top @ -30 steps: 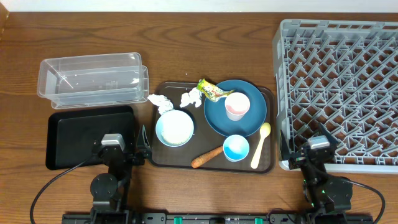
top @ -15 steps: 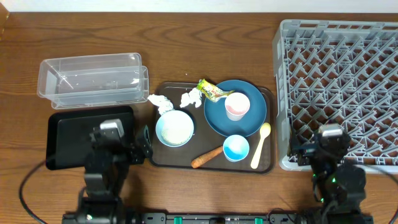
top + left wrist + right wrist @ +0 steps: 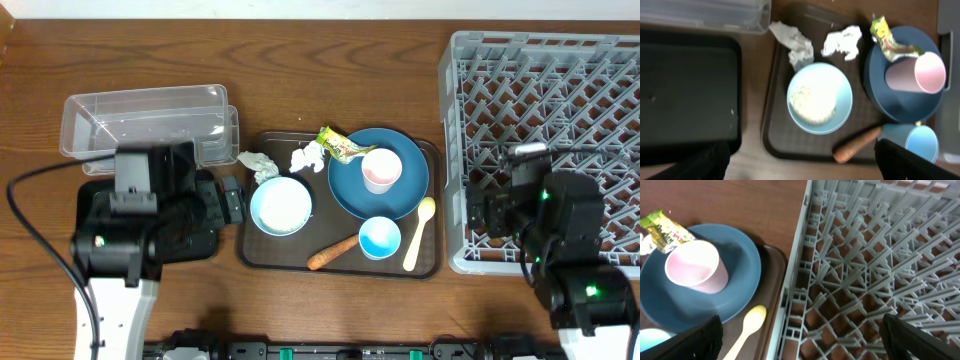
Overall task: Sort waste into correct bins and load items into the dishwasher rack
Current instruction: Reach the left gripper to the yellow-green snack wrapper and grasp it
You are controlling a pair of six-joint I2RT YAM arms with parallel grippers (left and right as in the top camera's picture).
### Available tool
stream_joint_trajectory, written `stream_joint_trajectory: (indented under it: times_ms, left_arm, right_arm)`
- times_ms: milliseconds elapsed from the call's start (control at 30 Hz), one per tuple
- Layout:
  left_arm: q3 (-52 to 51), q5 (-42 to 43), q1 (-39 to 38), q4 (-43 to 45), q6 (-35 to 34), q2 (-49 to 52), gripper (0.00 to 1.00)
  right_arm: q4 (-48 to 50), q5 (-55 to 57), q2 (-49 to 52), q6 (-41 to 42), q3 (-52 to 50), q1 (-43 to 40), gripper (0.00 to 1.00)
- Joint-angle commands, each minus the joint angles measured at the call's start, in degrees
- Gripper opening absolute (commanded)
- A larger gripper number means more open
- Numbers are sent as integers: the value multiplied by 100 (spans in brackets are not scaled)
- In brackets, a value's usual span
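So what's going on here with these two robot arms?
Nothing is sorted yet. The left tool hovers open by the black tray, near the pale-blue bowl of rice; the right tool hovers open at the dishwasher rack edge. The wrapper, paper wads, carrot, cups, plate and spoon all sit on the brown tray, none held.

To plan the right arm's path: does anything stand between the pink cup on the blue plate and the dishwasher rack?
Between the pink cup and the rack lie only the rim of the brown tray and the rack's low wall; nothing else visible.
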Motion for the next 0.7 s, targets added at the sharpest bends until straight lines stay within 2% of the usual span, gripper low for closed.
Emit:
stream_joint_trajectory:
  times_ms: [0,167,367,667]
  left_arm:
    - [295,122,-2,-203,-55,212,95]
    - [295,129,-4,96,-66,319,95]
    - [295,564,-72,1355,-343,616,94]
    - [295,619,-804,2935,-570,2061,94]
  right_arm:
    - [-157,-68,181,57,393,63,99]
    - [-157,-85,173,57,404,63,99]
    - [-157,-85,175,57,404,63,99]
    - [-166,-85,175,57,404,63,99]
